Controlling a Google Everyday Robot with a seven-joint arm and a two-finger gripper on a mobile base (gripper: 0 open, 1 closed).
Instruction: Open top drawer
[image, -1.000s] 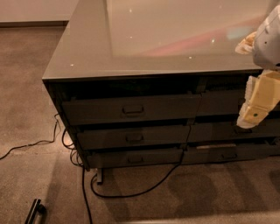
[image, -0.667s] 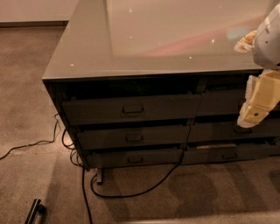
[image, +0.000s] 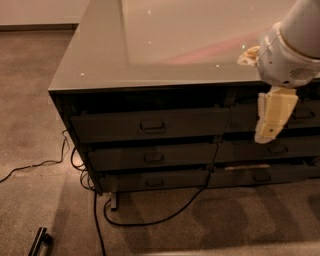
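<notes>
The top drawer (image: 150, 125) is the uppermost dark grey front in the left stack, just under the glossy countertop (image: 165, 45). Its small rectangular handle (image: 152, 126) sits at the centre, and the front looks flush with its stack. My gripper (image: 266, 134) is cream-coloured and hangs downward from the white wrist (image: 287, 55) at the right. It is in front of the right-hand stack's upper drawer (image: 245, 117), well to the right of the top drawer's handle and not touching it.
Two lower grey drawers (image: 152, 157) sit under the top one. A black cable (image: 165, 217) loops over the carpet in front of the cabinet, and another cable (image: 30, 167) runs left. A black bar-shaped object (image: 39, 241) lies at the bottom left.
My arm and gripper have shifted a little to the left, toward the middle of the cabinet. The drawers have not moved.
</notes>
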